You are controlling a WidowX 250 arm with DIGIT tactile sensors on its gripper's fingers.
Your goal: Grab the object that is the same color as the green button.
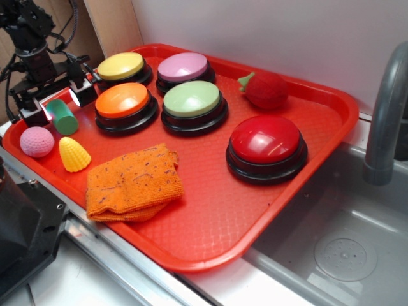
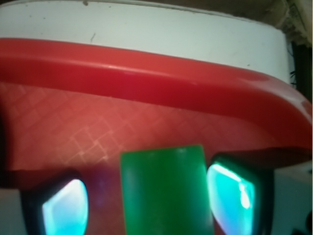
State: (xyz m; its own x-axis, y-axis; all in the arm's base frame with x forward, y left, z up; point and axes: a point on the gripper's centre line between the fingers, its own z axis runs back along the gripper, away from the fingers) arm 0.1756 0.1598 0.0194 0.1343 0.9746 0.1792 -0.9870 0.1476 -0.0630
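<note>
My tool (image 1: 56, 107) is spread around the stubby matte green cylinder (image 1: 62, 116), not pinching it yet, at the waffle-textured tray's (image 1: 268, 210) 9 o'clock edge, near the bumpy pink ball (image 1: 36, 141).

Layout on the tray (image 1: 331, 108). Four small buttons form a two-by-two block at the rear left; the green button (image 1: 192, 99) is its front-right member. The large button (image 1: 265, 140) lies right of the block, the strawberry toy (image 1: 264, 90) behind it. The cloth (image 1: 132, 182) lies in front. Cylinder (image 1: 62, 116), ball (image 1: 36, 141) and corn toy (image 1: 74, 155) cluster at the left edge. The sink (image 1: 344, 255) adjoins on the right.
</note>
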